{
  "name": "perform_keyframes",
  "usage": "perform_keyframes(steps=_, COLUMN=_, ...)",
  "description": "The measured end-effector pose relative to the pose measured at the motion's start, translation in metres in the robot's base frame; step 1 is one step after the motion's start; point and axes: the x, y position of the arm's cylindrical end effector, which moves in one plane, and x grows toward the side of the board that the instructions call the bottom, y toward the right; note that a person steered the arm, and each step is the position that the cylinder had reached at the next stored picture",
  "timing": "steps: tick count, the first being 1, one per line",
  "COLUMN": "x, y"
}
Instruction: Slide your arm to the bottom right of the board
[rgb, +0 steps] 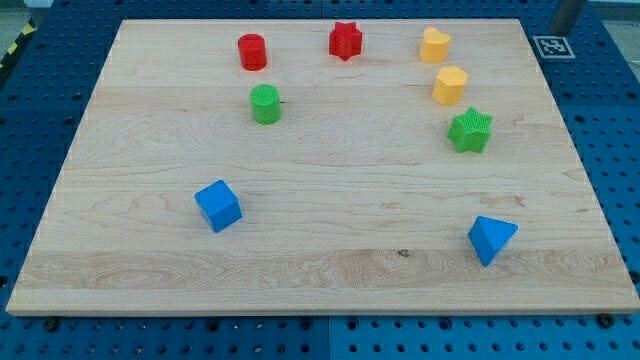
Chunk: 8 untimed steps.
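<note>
My tip does not show anywhere on the board; only a dark grey piece at the view's top right corner (570, 14) may belong to the arm, and I cannot tell. There are no jaws on this rod to report.

The bottom right of the wooden board (560, 270) holds one thing, the blue triangular block (491, 239). Up the right side sit the green star block (470, 131), a yellow block (449, 85) and a second yellow block (434, 45). Along the top are the red star block (345, 41) and the red cylinder (252, 51), with the green cylinder (265, 104) just below it. The blue cube (218, 206) lies lower left. A printed marker tag (551, 46) sits off the board's top right corner.
</note>
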Motion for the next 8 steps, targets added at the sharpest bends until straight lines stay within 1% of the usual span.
perform_keyframes(steps=1, x=0.047, y=-0.010)
perform_keyframes(steps=2, x=0.081, y=-0.022)
perform_keyframes(steps=5, x=0.228, y=-0.022)
perform_keyframes(steps=6, x=0.263, y=-0.022)
perform_keyframes(steps=8, x=0.265, y=-0.022)
